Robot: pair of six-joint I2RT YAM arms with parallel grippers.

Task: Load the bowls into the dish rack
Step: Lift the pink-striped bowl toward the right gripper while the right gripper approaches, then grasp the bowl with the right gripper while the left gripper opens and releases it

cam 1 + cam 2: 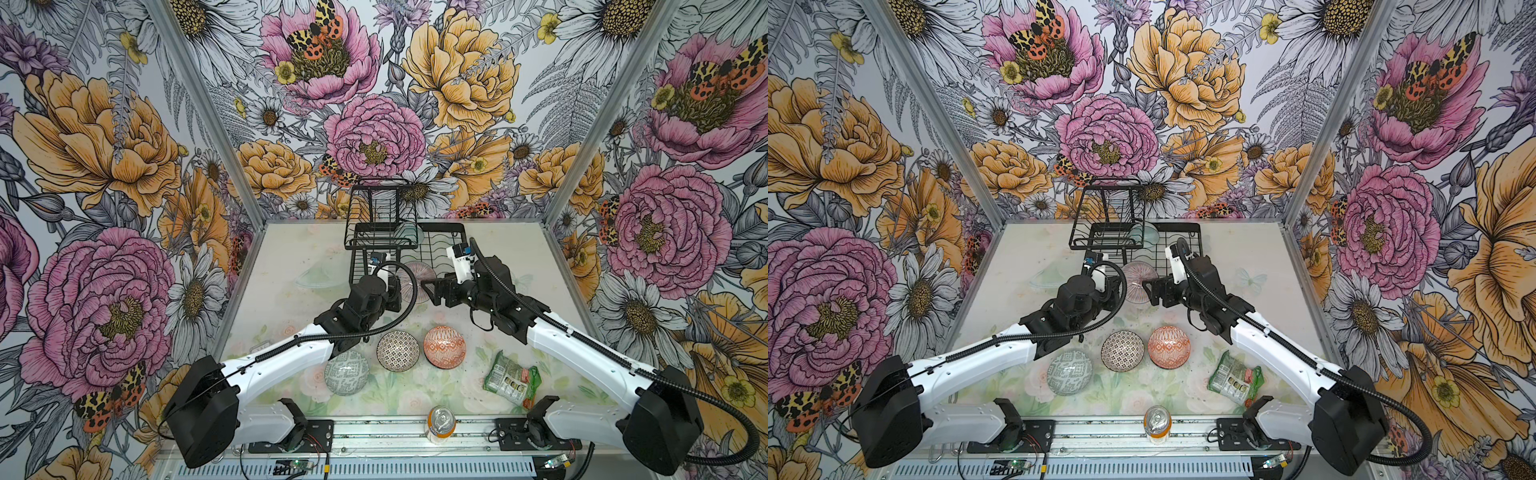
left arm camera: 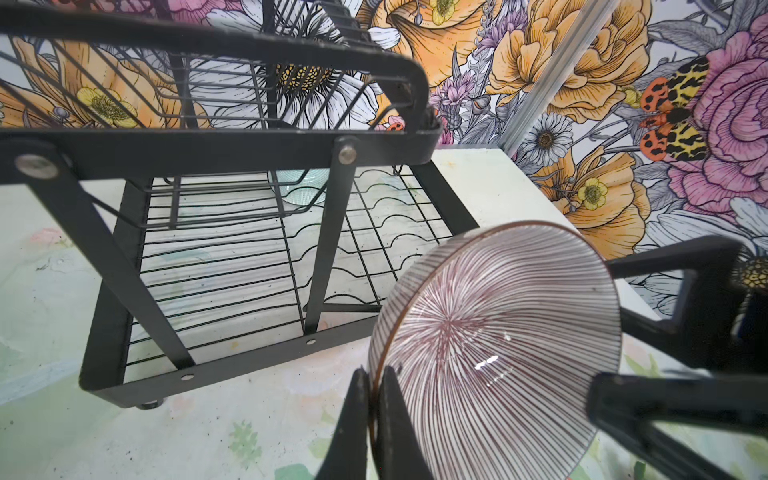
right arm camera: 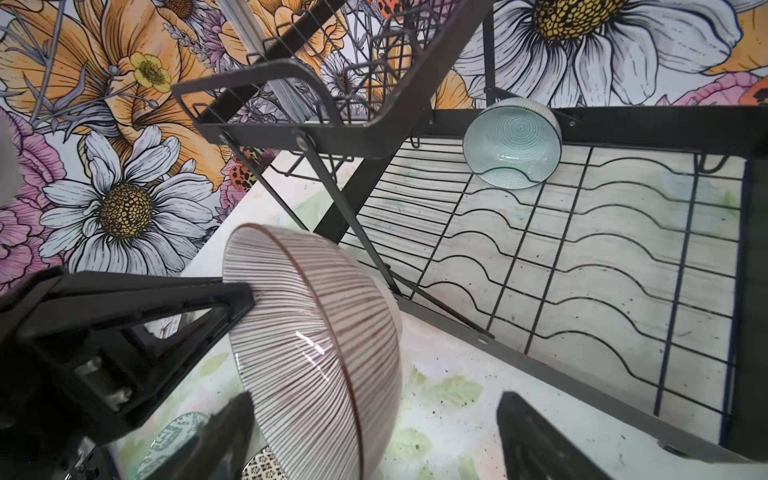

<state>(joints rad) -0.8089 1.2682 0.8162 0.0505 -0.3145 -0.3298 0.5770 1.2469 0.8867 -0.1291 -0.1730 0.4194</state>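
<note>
pink-striped bowl (image 2: pixel 498 353), place: hanging just in front of the dish rack (image 2: pixel 208 141), close to the front bar of its base tray, gripped by the rim.
pink-striped bowl, facing: standing on edge with the rim plane steep, turning its inside toward the left wrist camera and its outer wall toward the rack. Being round, spanning the same width every way across the rim.
in the way: front bar and two slanting struts (image 2: pixel 331 232) crossing between the held bowl and the wavy wires of the rack's lower tier. The upper basket (image 3: pixel 332 139) is overhanging part of that tier.
pale teal bowl (image 3: pixel 513 141): sitting on edge in the lower tier at the back of the rack, showing its ringed inside toward the rack's front.
bowls outside the rack: grey-green maze bowl (image 1: pixel 346 372), black-white lattice bowl (image 1: pixel 398 350) and orange-white bowl (image 1: pixel 444 346) lying in a loose row well in front of the rack, the lattice one opening upward.
clutter: green snack packet (image 1: pixel 513 378) lying crumpled beside that row, drink can (image 1: pixel 441 422) standing upright farther still from the rack.
pink-striped bowl, look: showing fine pink-brown stripes fanning out from the centre, a thin brown line ringing the rim, and a glossy glaze catching the light.
left gripper (image 2: pixel 372 376): pinching tight on the bowl's rim — one jaw inside, one outside.
right gripper (image 3: pixel 374 399): gaping wide, straddling the opposite side of the bowl — one jaw lying close by the inside, the other standing clear of the outer wall, gripping nothing.
</note>
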